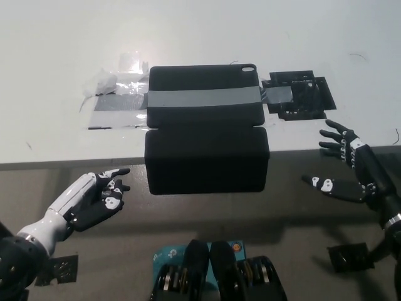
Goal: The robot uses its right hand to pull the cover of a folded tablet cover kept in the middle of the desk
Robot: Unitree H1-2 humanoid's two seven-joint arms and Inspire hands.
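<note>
A black tablet cover lies in the middle of the white desk (56,44). Its back half (203,95) is held down by a strip of grey tape (203,97). Its front flap (207,158) is folded out toward me and hangs past the desk's front edge. My black right hand (348,166) is open at the right, near the desk edge, well clear of the flap. My white left hand (94,197) rests open at the lower left, below the desk edge, holding nothing.
Crumpled clear tape and a grey strip (116,94) stick to the desk left of the cover. Black tape patches (299,95) lie to the cover's right. The floor below the desk edge is dark.
</note>
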